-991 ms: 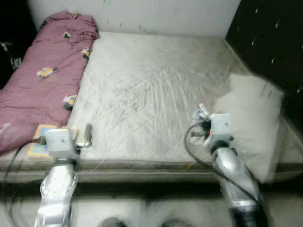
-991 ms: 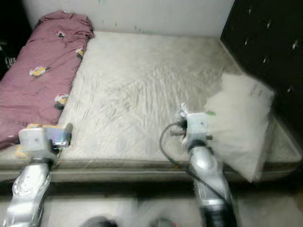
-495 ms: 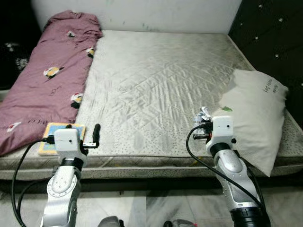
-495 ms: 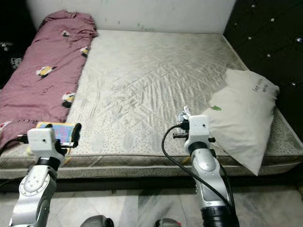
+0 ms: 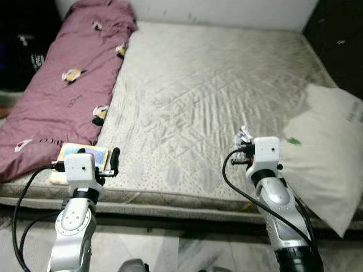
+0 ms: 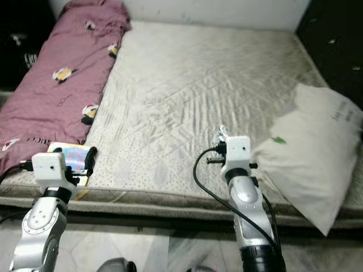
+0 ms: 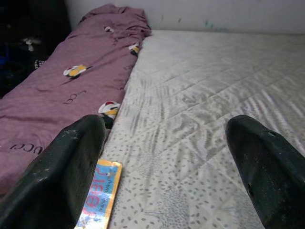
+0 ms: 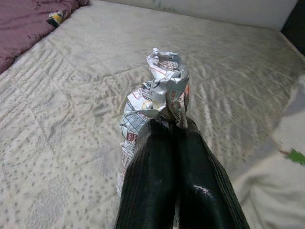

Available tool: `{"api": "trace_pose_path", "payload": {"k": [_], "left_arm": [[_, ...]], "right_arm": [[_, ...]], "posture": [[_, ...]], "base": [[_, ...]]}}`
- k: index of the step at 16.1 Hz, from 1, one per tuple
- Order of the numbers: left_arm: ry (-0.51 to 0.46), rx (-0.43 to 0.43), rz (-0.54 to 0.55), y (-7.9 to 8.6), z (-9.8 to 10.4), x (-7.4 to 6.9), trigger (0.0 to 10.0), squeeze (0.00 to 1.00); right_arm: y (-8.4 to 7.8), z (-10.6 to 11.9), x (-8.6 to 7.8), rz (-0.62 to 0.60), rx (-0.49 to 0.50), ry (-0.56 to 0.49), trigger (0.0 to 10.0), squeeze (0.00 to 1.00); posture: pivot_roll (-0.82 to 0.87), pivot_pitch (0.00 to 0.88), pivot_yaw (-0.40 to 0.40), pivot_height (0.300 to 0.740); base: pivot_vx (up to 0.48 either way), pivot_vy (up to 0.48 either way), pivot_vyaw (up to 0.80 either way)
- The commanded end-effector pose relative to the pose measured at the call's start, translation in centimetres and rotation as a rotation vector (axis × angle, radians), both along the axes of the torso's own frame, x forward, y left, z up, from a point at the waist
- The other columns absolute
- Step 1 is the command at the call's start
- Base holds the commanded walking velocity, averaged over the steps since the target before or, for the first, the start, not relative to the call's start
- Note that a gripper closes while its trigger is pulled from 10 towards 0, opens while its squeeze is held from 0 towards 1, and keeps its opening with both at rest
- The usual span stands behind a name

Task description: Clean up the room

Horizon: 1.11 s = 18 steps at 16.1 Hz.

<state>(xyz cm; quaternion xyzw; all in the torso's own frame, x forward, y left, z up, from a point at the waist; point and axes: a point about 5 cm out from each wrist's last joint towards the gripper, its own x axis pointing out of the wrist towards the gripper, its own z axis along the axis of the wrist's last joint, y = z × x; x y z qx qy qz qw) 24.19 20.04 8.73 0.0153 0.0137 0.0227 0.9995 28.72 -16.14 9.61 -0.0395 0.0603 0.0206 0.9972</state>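
Gripping a crumpled piece of newspaper, the right gripper (image 8: 172, 138) had its two black fingers pressed together on the lower part of the newspaper, which stood up beyond the fingertips above the near part of the mattress (image 5: 210, 90). The left gripper (image 7: 167, 143) was held over the front left edge of the mattress with its fingers spread wide and nothing between them. A small colourful booklet (image 5: 78, 161) lay flat on the mattress edge just beside the left gripper, touching the maroon printed quilt (image 5: 68, 85) bunched along the left side. A white pillow (image 5: 329, 153) rested at the right side, near the right arm.
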Motion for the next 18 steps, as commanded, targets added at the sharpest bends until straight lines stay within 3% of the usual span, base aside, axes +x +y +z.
{"api": "trace_pose_path", "payload": {"k": [1,4,10,18], "left_arm": [[-0.016,0.002,-0.02,-0.42,0.36,0.18,10.0,0.0],[-0.016,0.001,-0.015,-0.43,0.31,0.16,10.0,0.0],[0.016,-0.018,0.009,-0.53,-0.12,0.26,10.0,0.0],[0.033,-0.032,0.0,-0.6,-0.25,0.29,10.0,0.0]], "right_arm": [[-1.0,0.0,-0.26,-0.034,-0.017,-0.003,10.0,0.0],[-1.03,0.0,-0.28,-0.036,-0.019,-0.004,10.0,0.0],[-1.08,-0.1,-0.34,-0.033,-0.021,-0.002,10.0,0.0],[-1.01,-0.17,-0.23,-0.03,-0.022,0.005,10.0,0.0]], "posture": [[0.03,0.071,-0.032,0.74],[0.03,0.069,-0.032,0.74],[0.03,0.067,-0.036,0.74],[0.03,0.079,-0.035,0.74]], "base": [[0.337,0.0,0.0],[0.304,0.0,0.0],[0.0,0.0,0.0],[0.0,0.465,-0.19]]}}
